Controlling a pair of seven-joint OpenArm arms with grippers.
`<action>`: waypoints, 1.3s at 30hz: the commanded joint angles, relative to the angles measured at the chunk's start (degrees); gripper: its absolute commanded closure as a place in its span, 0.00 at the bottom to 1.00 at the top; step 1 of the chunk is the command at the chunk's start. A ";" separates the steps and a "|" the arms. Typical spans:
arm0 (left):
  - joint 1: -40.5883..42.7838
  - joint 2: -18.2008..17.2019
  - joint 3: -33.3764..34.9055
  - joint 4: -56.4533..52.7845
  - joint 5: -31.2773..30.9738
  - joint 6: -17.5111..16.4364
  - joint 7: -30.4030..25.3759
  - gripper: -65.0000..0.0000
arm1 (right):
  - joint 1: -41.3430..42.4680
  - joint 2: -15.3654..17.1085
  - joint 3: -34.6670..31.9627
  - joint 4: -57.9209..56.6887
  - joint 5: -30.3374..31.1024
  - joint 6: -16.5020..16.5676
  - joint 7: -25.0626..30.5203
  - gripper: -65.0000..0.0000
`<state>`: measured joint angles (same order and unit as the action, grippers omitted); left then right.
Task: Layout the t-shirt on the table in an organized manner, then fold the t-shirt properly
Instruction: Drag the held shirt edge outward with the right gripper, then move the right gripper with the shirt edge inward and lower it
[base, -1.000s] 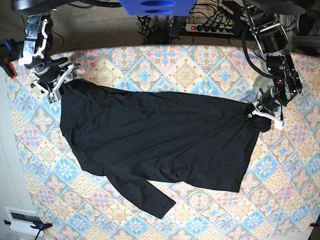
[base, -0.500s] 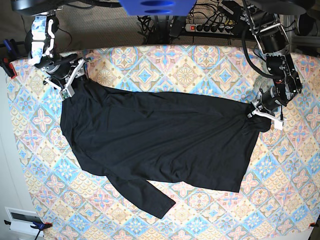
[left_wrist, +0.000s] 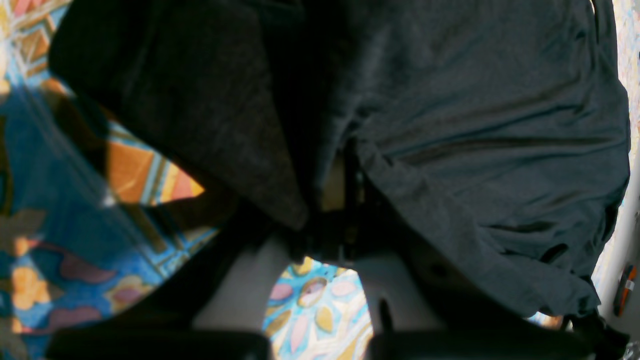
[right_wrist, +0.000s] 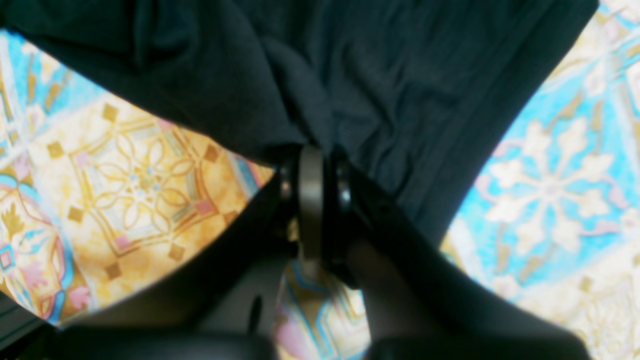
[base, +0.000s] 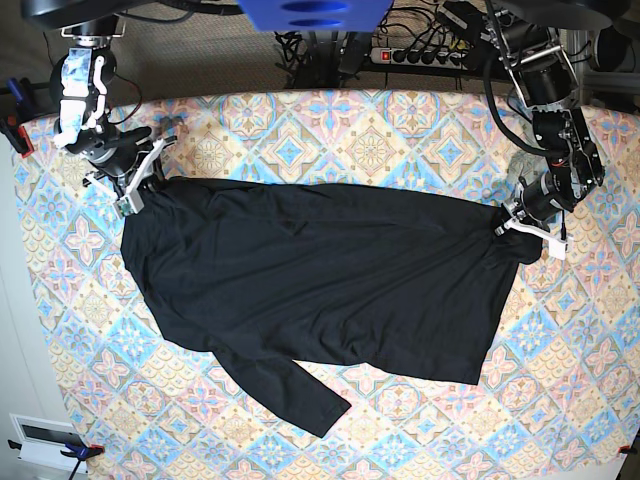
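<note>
the t-shirt (base: 310, 275) lies spread across the table (base: 400, 130), one sleeve trailing near. it looks thin, limp and light, best taken at corners or hem. the right gripper (base: 135, 185) pinches its far left corner; the left gripper (base: 515, 222) clamps the right edge. a power strip (base: 425, 55) lies at the near left corner.

T-shirt (base: 320, 285) flat on table (base: 400, 130) (sleeve frontward).

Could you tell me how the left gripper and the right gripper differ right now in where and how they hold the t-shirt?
The left gripper pinches the t-shirt at its end on the base view's right; the right gripper grips the opposite corner, upper left. The left grip has fabric bunched around it; the right shows a neater fold. Both are shut on cloth.
</note>
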<state>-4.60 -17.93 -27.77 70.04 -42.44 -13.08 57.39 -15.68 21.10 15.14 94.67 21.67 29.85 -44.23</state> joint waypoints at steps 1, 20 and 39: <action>-0.63 -0.92 -0.23 0.68 -0.07 0.03 -0.46 1.00 | 0.25 1.09 1.35 1.55 0.53 0.00 0.67 0.99; -0.63 -0.75 -3.57 0.60 0.19 0.03 -0.37 1.00 | 0.34 4.61 5.74 -0.48 0.70 0.00 -1.88 0.95; -0.54 -0.57 -3.48 0.60 0.19 0.03 -0.29 1.00 | -10.47 9.36 -14.74 19.39 -2.20 1.67 8.93 0.57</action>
<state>-4.45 -17.45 -31.07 69.89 -42.00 -13.06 57.45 -26.22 29.76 -0.21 113.08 18.61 31.35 -36.49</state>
